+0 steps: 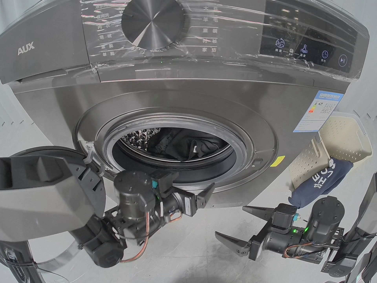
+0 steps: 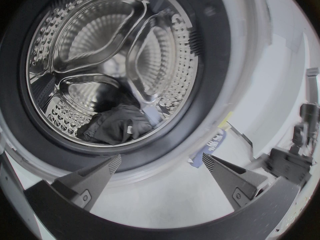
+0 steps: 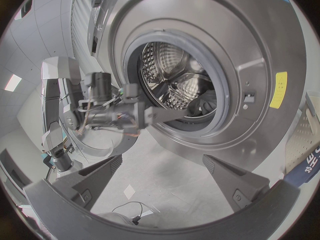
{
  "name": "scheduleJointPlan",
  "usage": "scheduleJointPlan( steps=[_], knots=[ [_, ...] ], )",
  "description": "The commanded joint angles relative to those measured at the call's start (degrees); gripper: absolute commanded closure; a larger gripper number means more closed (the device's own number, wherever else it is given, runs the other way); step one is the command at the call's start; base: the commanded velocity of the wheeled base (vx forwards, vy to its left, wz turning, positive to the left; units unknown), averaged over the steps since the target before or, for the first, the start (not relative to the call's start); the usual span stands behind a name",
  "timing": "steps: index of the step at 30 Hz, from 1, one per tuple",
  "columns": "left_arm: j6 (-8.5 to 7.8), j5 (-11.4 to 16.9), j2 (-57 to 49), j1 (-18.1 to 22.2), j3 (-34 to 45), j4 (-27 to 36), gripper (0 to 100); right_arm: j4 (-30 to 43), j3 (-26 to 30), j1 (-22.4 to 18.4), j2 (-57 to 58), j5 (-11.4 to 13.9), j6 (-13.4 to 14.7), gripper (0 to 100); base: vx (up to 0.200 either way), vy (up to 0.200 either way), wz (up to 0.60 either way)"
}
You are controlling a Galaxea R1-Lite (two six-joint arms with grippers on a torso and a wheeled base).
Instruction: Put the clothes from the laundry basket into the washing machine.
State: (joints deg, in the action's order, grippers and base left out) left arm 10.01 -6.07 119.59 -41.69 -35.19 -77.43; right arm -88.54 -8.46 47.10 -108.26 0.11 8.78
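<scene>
The washing machine (image 1: 188, 99) stands with its round opening uncovered. A black garment (image 1: 180, 144) lies on the drum floor, also seen as a dark heap (image 2: 116, 127) in the left wrist view. My left gripper (image 1: 187, 186) hangs open and empty just in front of the opening's lower rim. A cream laundry basket (image 1: 347, 138) stands upright at the machine's right side, with a navy garment (image 1: 322, 181) spilling out of it onto the floor. My right gripper (image 1: 240, 226) is open and empty, high above the floor, left of the navy garment (image 3: 308, 164).
The machine's door (image 3: 96, 147) is swung open to the left, behind my left arm. Bare grey floor (image 1: 204, 236) lies between the two grippers and in front of the machine. A loose cable (image 3: 133, 210) lies on the floor.
</scene>
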Motion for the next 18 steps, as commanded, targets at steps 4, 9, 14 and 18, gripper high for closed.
scheduleJointPlan(
  steps=[4, 9, 14, 18],
  knots=[
    [-2.45, -0.43, -20.62, -6.21, 20.78, -7.64, 0, 0.91, 4.94, -4.04, 15.89, -0.37, -1.39, 0, 0.0, 0.0, 0.0],
    [-2.8, -1.84, -27.3, -6.74, 28.08, -7.91, 0, 0.91, 7.14, -10.37, 19.41, -0.29, -2.54, 0, 0.0, 0.0, 0.0],
    [-3.07, -2.45, -32.58, -6.74, 31.94, -7.91, 0, 3.29, 8.46, -13.44, 24.24, -0.46, -2.54, 0, 0.0, 0.0, 0.0],
    [-3.5, -2.63, -37.32, -5.77, 35.19, -7.12, 0, 7.42, 8.46, -15.82, 29.08, -0.55, -2.62, 0, 0.0, 0.0, 0.0]
  ],
)
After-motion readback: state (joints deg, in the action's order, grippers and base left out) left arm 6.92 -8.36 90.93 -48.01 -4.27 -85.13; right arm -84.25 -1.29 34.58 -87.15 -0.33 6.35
